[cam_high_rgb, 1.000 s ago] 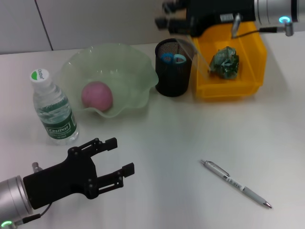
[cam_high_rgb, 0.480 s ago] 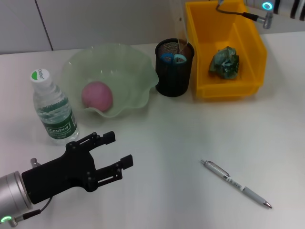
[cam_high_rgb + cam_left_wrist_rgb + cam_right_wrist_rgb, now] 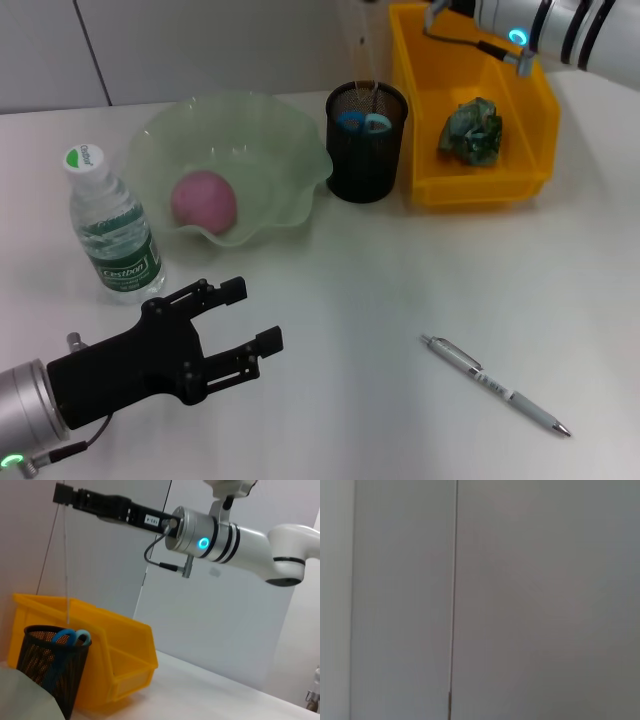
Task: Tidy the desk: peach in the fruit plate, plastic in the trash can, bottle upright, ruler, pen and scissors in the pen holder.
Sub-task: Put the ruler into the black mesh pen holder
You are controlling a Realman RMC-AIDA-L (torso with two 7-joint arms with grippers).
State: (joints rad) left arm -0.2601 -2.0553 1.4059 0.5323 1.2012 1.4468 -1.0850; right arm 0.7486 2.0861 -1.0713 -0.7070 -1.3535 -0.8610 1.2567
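Our left gripper hovers over the near left of the desk, jaws spread, holding nothing. Our right gripper hangs high above the pen holder, pinching the clear ruler, whose lower end enters the holder. We judge the ruler step is finishing. Next, we release, then fetch the one pen lying near right. We count one peach in its plate, one upright bottle, and one plastic wad in the yellow bin.
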